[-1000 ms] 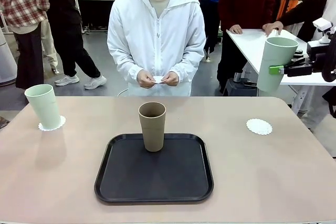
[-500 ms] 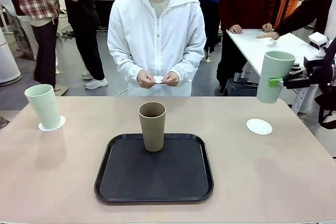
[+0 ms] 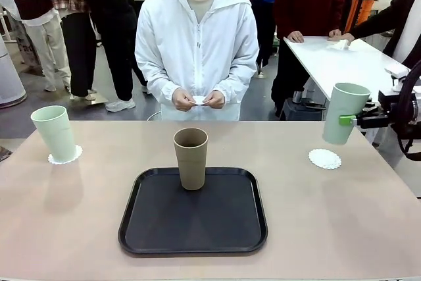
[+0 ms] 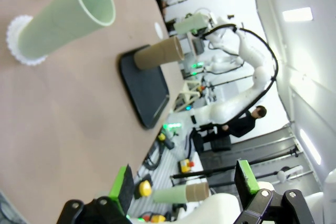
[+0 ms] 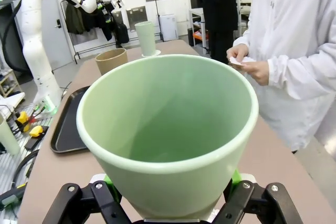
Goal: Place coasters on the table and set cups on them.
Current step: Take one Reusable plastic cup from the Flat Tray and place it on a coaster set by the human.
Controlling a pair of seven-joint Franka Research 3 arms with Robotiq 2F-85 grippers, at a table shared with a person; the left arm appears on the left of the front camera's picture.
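My right pincer (image 3: pixel 343 122) pinches a pale mint green tapered tumbler (image 3: pixel 344 106) in the air, slightly tilted, near a white scalloped round coaster (image 3: pixel 325 158) lying bare on the beige tabletop (image 3: pixel 342 215). My left pincer (image 4: pixel 185 182) is spread wide with nothing in it. A second mint tumbler (image 3: pixel 55 133) stands on another white coaster (image 3: pixel 65 156) at the far left, and a brown-taupe tumbler (image 3: pixel 191 158) stands upright on the black rounded-square tray (image 3: pixel 193 228).

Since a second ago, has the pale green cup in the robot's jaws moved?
Yes. The pale mint green tumbler sank straight down toward the white scalloped coaster on the beige table.
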